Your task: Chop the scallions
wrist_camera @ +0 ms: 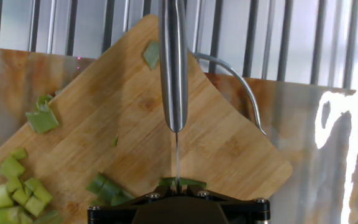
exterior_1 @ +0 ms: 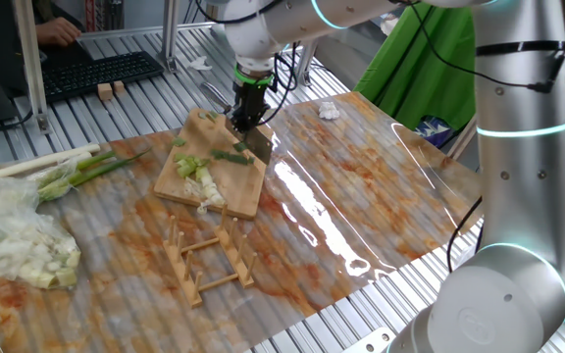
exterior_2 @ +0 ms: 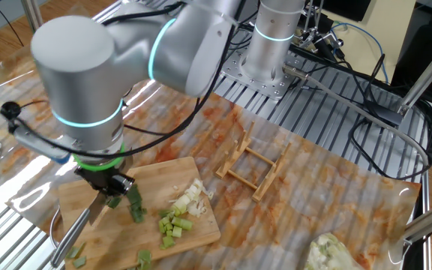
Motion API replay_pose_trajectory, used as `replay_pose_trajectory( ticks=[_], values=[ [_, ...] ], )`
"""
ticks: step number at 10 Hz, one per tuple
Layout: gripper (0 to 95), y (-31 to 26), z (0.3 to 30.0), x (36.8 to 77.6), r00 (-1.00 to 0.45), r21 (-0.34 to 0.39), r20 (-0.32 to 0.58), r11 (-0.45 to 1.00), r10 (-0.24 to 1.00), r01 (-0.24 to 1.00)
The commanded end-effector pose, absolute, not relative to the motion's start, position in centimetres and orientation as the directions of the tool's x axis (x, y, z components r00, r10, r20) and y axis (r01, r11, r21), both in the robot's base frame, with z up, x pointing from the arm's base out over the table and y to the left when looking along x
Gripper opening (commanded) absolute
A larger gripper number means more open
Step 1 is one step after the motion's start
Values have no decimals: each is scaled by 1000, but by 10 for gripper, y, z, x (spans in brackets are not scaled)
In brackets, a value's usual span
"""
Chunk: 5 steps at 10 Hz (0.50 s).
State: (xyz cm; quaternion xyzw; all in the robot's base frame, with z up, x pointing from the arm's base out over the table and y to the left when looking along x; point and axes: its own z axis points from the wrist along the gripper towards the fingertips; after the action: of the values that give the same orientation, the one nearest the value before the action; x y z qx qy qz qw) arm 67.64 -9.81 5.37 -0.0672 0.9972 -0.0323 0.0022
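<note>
Scallions [exterior_1: 200, 175]: cut bits, white & pale green, in a small pile on the cutting board [exterior_1: 179, 183]. More green bits sit loose near the pile. In the hand view some bits lie at the board's left & bottom edge.
Knife [exterior_1: 257, 145]: steel, held w/ the blade pointing down at the board, just right of the bits.
Gripper [exterior_1: 247, 120]: clenched tight on the top of the knife blade, pointing straight down over the board.
Cutting board: wood, lies flat on the table [exterior_1: 361, 196], mid-left.
Wood rack [exterior_1: 209, 260]: on the table, near side of the board.
Whole stalks [exterior_1: 52, 167]: long bundle, far left, apart from the board.
Pale heap [exterior_1: 23, 240]: big, w/ clear plastic, near left corner.
</note>
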Motion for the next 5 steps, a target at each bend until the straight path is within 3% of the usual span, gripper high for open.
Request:
replay_pose_trajectory(
  ticks=[1,5],
  values=[
    [0,-99,58,677,-990,-59,3,989,-138,-138],
    [0,-105,55,680,-989,-57,-3,987,-148,-147]
  ],
)
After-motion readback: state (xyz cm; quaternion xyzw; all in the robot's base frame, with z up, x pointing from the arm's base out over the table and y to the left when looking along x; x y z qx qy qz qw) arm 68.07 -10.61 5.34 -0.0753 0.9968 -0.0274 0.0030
